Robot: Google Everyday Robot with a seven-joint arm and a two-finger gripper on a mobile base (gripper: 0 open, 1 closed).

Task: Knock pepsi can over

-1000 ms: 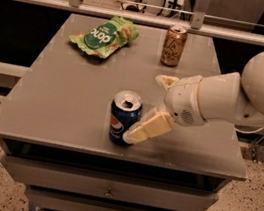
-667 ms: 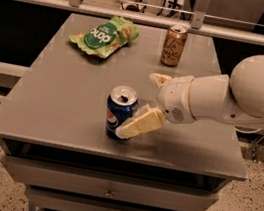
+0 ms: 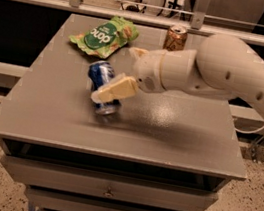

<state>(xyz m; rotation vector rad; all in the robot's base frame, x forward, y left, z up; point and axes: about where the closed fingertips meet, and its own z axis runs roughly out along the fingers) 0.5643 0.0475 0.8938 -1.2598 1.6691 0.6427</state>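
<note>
The pepsi can [image 3: 101, 74] is dark blue and sits left of the middle of the grey table [image 3: 183, 132]. It is tipped off upright, its blue body to the upper left and its silver end [image 3: 108, 108] low toward the front. My gripper [image 3: 127, 71] is right beside it, open. One cream finger [image 3: 116, 89] lies across the can's side, and the other finger [image 3: 137, 52] points toward the back, clear of the can. The white arm [image 3: 230, 69] reaches in from the right.
A copper-gold can [image 3: 175, 37] stands upright at the back of the table, just behind the arm. A green snack bag [image 3: 104, 35] lies at the back left. Drawers [image 3: 106, 192] sit under the table top. A railing runs behind the table.
My arm has swept left and toward the back of the table. The pepsi can, upright before, has been pushed left and now leans over under the finger.
</note>
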